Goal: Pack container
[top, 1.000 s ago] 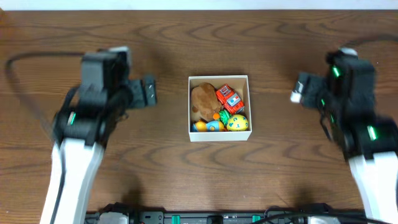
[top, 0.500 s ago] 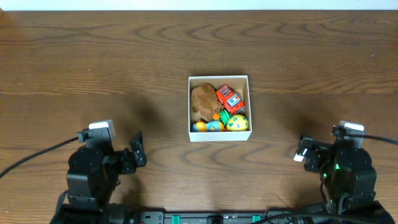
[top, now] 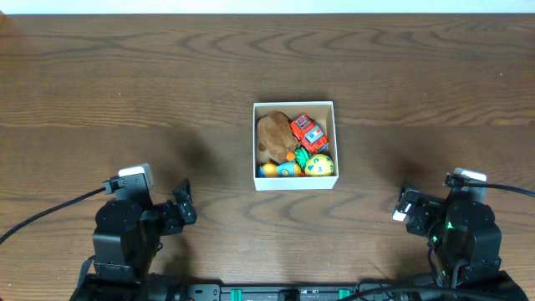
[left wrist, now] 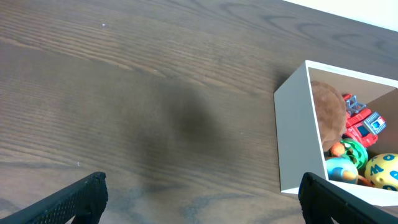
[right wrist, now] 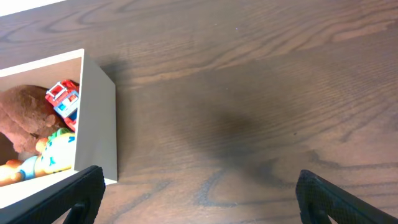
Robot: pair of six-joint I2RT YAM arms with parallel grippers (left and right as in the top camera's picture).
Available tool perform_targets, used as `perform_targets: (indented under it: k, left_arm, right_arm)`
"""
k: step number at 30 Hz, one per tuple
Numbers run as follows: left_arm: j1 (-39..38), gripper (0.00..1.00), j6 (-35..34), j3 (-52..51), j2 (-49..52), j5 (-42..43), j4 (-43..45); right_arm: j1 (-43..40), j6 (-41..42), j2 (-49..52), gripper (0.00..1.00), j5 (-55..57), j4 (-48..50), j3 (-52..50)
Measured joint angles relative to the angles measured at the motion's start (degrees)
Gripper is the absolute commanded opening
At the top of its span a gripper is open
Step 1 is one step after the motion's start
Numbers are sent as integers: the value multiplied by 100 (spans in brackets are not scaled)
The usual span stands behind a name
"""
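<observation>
The small square white cardboard box [top: 296, 184] sits pretty much dead centre on the desk, low walls, open top, and it's already stuffed. There's a brown plush lump [top: 272, 135] on the left side and a red toy truck [top: 308, 131] at the far right. A yellow ball with markings [top: 318, 165] and a blue-and-orange toy [top: 280, 169] sit along the near wall, with something green wedged between that I can't make out.

For whatever comes next, the box lies far and to the right of the left gripper [top: 185, 211], and far and to the left of the right gripper [top: 405, 205]. Honestly neither arm looks nearer, it's about a tie. The box is close to square, so there's no real long axis to line up with. Both wrist views show a corner and a side wall of it, well apart from the fingers.

Both grippers are spread wide with nothing in them, raised at the near edge.

The dark brown wood-grain desk [top: 125, 75] has no loose toys on it and no lid that I can spot, so my guess is the packing is basically done. A black cable [top: 42, 213] trails off left. Past the far edge there's just a pale strip, can't tell what.
</observation>
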Motion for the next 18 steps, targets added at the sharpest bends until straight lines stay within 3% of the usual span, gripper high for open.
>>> perform_targets:
  k: [9,18]
  left_arm:
    - [0,98,0,0,0,-15,4]
    - [0,98,0,-4,0,-17,4]
  right_arm:
    - [0,-63,-83,99,4,-74,-76]
    - [-212,-1036,-1829,99,-669,1718,-1810]
